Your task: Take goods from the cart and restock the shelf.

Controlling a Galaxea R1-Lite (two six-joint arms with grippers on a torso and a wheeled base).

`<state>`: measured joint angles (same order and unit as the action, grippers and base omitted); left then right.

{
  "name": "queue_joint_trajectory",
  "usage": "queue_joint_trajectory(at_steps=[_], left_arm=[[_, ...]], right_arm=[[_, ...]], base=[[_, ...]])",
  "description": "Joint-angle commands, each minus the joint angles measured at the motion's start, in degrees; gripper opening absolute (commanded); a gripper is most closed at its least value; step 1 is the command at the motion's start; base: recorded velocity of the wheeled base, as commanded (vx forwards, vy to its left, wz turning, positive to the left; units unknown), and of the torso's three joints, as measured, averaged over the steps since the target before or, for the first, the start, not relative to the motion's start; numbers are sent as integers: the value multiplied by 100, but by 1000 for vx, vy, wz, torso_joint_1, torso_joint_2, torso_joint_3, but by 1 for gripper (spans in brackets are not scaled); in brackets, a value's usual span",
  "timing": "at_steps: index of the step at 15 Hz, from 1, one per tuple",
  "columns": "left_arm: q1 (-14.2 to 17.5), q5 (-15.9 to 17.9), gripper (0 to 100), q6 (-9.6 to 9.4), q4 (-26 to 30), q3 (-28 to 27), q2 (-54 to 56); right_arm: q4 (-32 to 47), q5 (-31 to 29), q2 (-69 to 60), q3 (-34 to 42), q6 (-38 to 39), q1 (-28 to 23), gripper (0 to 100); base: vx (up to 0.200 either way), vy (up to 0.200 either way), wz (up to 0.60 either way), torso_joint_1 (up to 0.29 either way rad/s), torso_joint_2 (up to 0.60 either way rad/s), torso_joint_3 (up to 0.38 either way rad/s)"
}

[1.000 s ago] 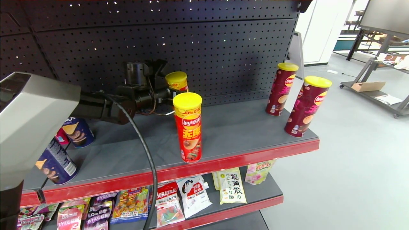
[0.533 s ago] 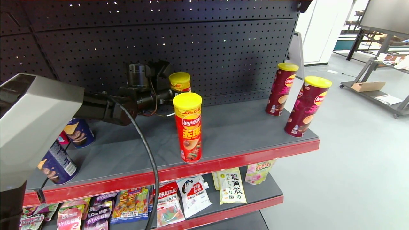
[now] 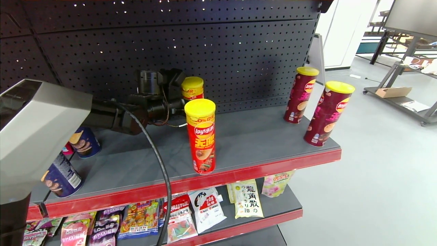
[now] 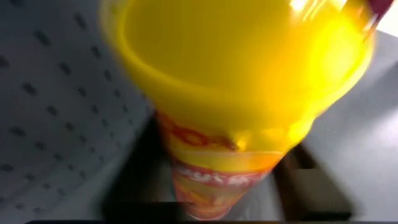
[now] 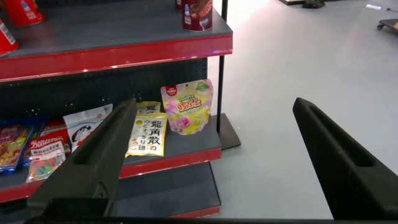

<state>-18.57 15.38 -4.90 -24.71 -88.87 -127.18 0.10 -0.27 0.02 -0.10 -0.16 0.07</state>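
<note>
A red chip can with a yellow lid [image 3: 192, 87] stands upright near the pegboard at the back of the upper shelf [image 3: 259, 136], and my left gripper [image 3: 182, 99] is opening around it. In the left wrist view the can's lid [image 4: 236, 68] looms large, with a dark finger [image 4: 140, 186] on either side of the can's body. A matching red can [image 3: 201, 136] stands at the shelf's front edge, just ahead of the first one. My right gripper [image 5: 211, 162] is open and holds nothing, low in front of the lower shelf.
Two dark red cans [image 3: 302, 95] [image 3: 328, 114] stand at the shelf's right end, and blue cans [image 3: 83, 141] [image 3: 61, 174] at its left. Snack bags [image 3: 205, 208] [image 5: 186, 106] line the lower shelf. Bare floor lies to the right.
My left arm has shifted slightly to the right along the back of the shelf with the can, and its gripper is now opening. Nothing else has moved.
</note>
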Motion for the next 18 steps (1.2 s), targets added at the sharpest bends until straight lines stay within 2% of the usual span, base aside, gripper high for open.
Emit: queue_joint_trajectory(at_steps=[1, 5, 7, 13, 14, 16, 17, 18], left_arm=[[2, 0, 100, 7, -16, -8, 71], [20, -9, 100, 15, 89, 168, 326], [125, -36, 100, -20, 300, 476, 590], [362, -150, 100, -28, 300, 2049, 1486], [371, -150, 100, -28, 300, 2155, 1574], [354, -220, 100, -37, 335, 3183, 2488], [327, -466, 100, -37, 362, 3763, 3138], [310, -914, 100, -37, 441, 4440, 3894]], right_arm=[[-1, 0, -2, 1, -2, 1, 100], [-1, 0, -2, 1, -2, -7, 100], [-1, 0, -2, 1, -2, 1, 100], [-1, 0, -2, 1, -2, -7, 100], [-1, 0, -2, 1, -2, 1, 100], [-1, 0, -2, 1, -2, 1, 100], [-1, 0, -2, 1, -2, -7, 100], [-1, 0, -2, 1, -2, 1, 100]], base=[[0, 0, 0, 0, 0, 0], [0, 0, 0, 0, 0, 0], [0, 0, 0, 0, 0, 0], [0, 0, 0, 0, 0, 0], [0, 0, 0, 0, 0, 0], [0, 0, 0, 0, 0, 0], [0, 0, 0, 0, 0, 0], [0, 0, 0, 0, 0, 0]])
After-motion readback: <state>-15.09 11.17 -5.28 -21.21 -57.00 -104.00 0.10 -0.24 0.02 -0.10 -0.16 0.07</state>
